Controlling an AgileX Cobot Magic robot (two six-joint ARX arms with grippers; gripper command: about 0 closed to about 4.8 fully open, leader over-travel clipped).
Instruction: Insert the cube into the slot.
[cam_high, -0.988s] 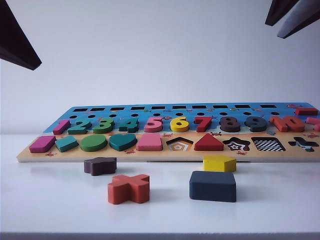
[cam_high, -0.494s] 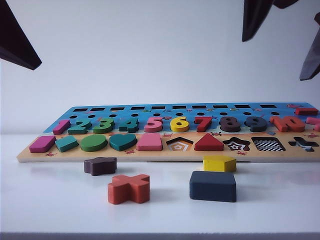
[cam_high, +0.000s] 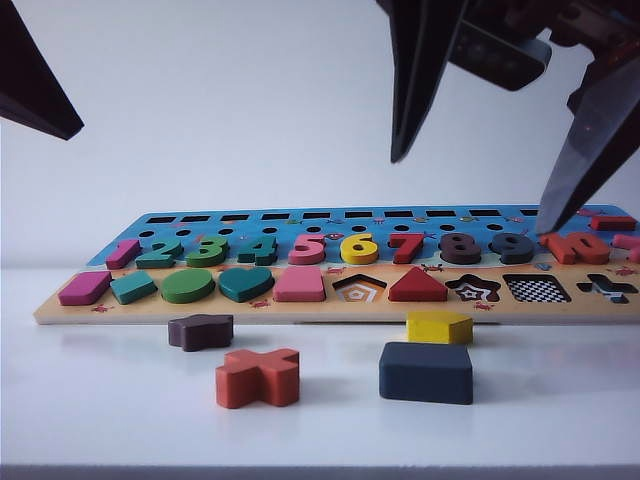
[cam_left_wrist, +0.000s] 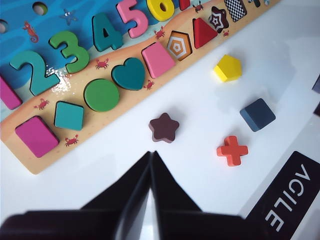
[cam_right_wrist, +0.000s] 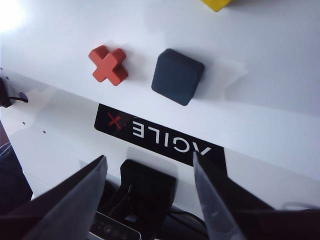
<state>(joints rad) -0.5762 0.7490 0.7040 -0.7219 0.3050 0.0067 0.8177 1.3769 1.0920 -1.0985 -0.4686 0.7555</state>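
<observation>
Below the right gripper (cam_high: 495, 195), hanging spread wide, the navy cube (cam_high: 425, 372) is lying beside the yellow pentagon block (cam_high: 439, 327), risking a mistaken pinch; checkered square slot (cam_high: 535, 288) is sitting empty beyond, left gripper (cam_left_wrist: 151, 162) idling pressed together.

We are looking at a robot test bench in a lab: a bare white tabletop (cam_high: 120, 400) carrying a black "AGILE X" label (cam_right_wrist: 160, 137), a plain white backdrop, and a staged colourful wooden shape-puzzle board (cam_high: 330, 300).
</observation>
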